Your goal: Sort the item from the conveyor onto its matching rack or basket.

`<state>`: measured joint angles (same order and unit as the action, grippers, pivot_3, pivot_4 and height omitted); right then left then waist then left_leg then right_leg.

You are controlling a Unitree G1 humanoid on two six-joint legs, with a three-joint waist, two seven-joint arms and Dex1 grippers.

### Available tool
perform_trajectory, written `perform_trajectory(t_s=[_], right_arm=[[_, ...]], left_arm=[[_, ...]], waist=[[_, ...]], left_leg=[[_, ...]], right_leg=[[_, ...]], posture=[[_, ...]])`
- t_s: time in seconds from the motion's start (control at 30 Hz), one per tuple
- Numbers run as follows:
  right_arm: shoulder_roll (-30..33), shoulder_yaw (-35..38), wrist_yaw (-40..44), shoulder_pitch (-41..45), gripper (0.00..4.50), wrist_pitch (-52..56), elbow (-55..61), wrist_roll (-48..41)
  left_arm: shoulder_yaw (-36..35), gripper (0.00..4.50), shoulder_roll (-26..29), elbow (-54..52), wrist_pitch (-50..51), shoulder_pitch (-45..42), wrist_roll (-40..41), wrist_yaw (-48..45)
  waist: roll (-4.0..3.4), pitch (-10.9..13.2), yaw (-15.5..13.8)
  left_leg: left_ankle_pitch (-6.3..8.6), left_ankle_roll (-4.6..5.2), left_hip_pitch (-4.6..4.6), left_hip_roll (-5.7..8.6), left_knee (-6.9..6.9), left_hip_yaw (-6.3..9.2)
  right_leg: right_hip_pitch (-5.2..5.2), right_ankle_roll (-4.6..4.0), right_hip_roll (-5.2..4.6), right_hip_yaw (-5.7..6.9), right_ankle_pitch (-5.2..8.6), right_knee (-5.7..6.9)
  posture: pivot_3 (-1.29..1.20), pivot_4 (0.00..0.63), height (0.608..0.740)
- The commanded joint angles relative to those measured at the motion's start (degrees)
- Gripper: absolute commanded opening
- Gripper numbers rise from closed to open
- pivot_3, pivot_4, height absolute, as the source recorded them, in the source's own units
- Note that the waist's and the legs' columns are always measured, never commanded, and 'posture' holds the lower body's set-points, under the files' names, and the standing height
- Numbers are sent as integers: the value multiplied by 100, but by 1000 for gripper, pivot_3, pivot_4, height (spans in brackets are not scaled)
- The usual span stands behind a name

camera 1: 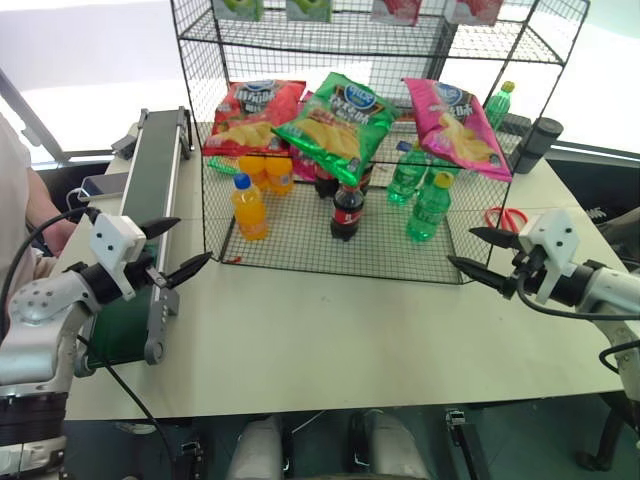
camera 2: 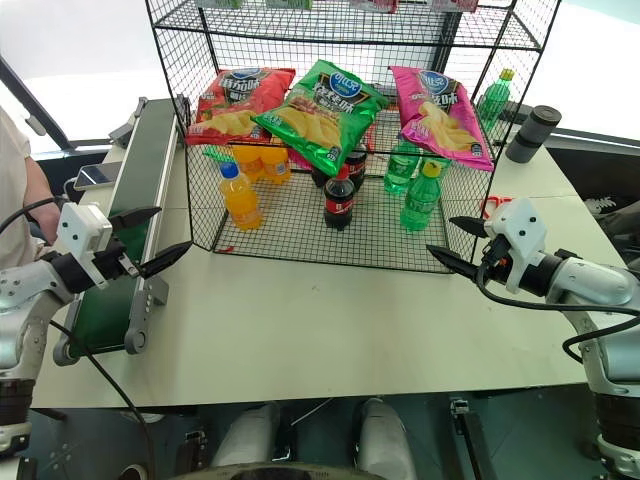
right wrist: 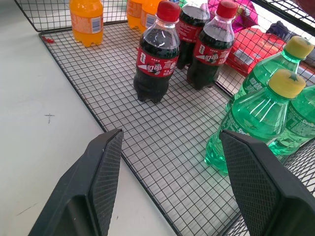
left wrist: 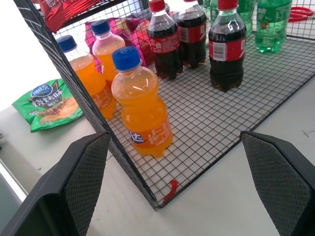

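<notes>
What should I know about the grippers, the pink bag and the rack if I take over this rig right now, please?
Left gripper: open, empty, beside the conveyor.
Right gripper: open, empty, by the rack's right front corner.
Pink bag: lying tilted on the rack's middle shelf at the right, next to the green bag and red bag.
Done: the bag appears sorted; the visible stretch of belt carries no item.
Left: probably nothing for this bag; watch the belt for the next one.

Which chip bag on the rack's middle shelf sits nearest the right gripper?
The magenta-pink chip bag, rightmost on that shelf; the green and red bags lie further left.
</notes>
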<state>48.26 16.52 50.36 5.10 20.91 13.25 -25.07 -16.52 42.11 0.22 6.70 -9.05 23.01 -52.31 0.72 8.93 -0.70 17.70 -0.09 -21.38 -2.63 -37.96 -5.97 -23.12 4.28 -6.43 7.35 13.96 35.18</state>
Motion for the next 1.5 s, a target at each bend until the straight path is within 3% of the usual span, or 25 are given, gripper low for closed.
perform_trajectory(t_s=[0.03,1.5], right_arm=[[3,75,48,15,3222,-170,28,27],[55,521,368,-649,3222,-784,-192,-7]], left_arm=[[-24,4500,-4,0,-176,-126,-29,4],[551,4500,-268,1065,-921,-853,-307,-463]], waist=[[0,0,1],[7,-4,-1]], left_leg=[[0,0,0,0,0,0],[-1,0,2,2,-6,0]], right_leg=[[0,0,0,0,0,0],[4,6,0,1,-4,5]], posture=[[0,150,740],[0,150,740]])
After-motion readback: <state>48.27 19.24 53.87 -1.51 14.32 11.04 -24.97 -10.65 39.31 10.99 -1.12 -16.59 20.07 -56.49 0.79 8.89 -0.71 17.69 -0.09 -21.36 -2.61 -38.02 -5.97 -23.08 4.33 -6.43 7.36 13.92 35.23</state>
